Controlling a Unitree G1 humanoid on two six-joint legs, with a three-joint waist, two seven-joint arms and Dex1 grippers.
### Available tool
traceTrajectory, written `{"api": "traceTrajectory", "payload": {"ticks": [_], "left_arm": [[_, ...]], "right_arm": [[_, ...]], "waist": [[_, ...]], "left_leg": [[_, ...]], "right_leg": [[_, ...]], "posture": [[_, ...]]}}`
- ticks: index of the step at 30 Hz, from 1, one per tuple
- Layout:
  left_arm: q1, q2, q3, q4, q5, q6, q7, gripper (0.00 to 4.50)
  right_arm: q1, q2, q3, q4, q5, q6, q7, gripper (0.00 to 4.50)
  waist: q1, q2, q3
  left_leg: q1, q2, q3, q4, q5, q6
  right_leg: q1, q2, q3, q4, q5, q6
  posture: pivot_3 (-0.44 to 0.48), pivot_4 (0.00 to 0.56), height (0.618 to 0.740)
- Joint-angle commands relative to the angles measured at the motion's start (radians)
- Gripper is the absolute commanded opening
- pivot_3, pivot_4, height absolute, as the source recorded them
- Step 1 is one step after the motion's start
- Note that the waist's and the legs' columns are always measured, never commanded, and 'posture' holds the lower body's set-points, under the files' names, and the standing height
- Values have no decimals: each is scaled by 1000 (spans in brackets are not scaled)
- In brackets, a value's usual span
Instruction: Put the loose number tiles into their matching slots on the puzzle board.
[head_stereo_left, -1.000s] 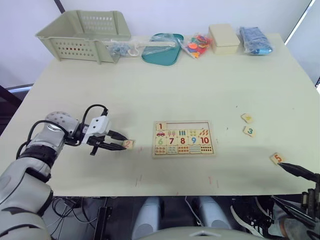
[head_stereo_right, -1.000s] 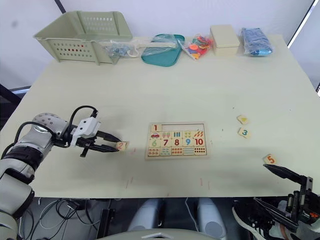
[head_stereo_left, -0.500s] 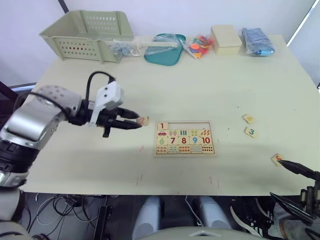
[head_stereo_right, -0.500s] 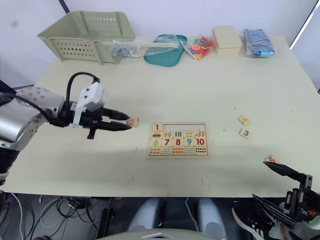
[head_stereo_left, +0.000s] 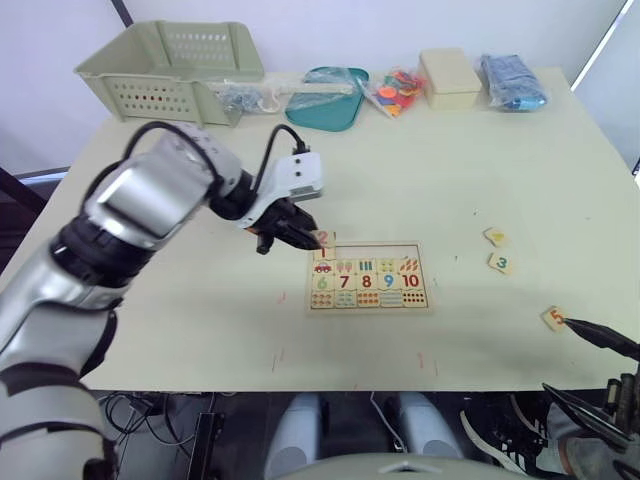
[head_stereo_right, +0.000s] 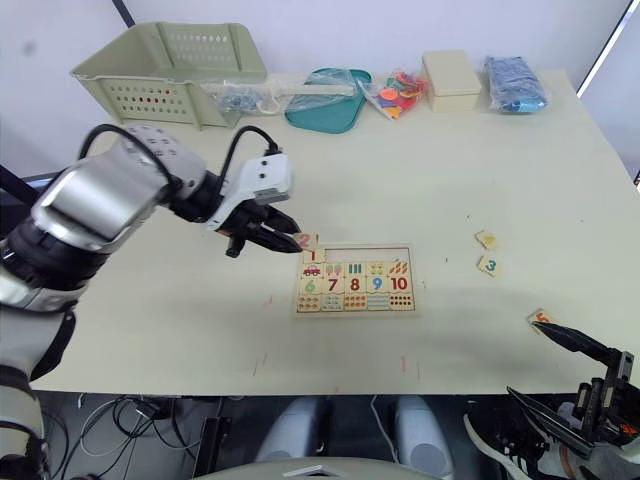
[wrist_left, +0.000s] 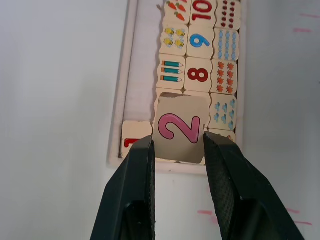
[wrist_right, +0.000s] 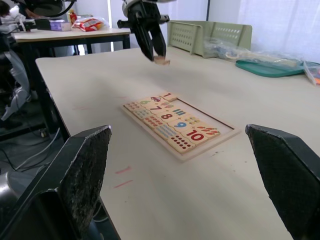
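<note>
**Tile 2 held above the board's far-left corner**

The pink 2 tile is pinched between the two black fingers of the left gripper and is held in the air over the left end of the puzzle board, as is seen from the right wrist view. The 1 tile is seated in the first of the matching slots; the rest of that row is seen as bare recess. Three loose tiles are left on the table to the right of the board: a yellow-printed tile, the green 3 tile just beside it, and the 5 tile near the front edge. The right gripper is kept low at the table's front right corner with its jaws spread wide, one fingertip lying close to the 5 tile.
</note>
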Motion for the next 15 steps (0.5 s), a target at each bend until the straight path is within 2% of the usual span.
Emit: {"api": "traceTrajectory", "payload": {"ticks": [1,4,7,15], "left_arm": [[-71,-48,-67,76,81,23,-31,922],[-96,-94,-94,135,118,8,-46,922],[-127,-177,-129,227,168,-6,-42,922],[-130,-290,-144,331,249,-28,-16,922]], "right_arm": [[10,2,-17,-30,12,-20,-6,4500],[11,2,-16,-28,12,-24,-5,4500],[9,7,-10,-26,6,-33,-7,4500],[11,26,2,-23,-3,-50,-14,4500]], "waist": [[0,0,0],[-1,0,0],[1,0,0],[0,0,0]], "left_leg": [[0,0,0,0,0,0],[0,0,0,0,0,0],[0,0,0,0,0,0],[-1,0,0,0,0,0]], "right_leg": [[0,0,0,0,0,0],[0,0,0,0,0,0],[0,0,0,0,0,0],[0,-1,0,-1,0,0]], "posture": [[0,150,740],[0,150,740],[0,150,740],[0,150,740]]}}
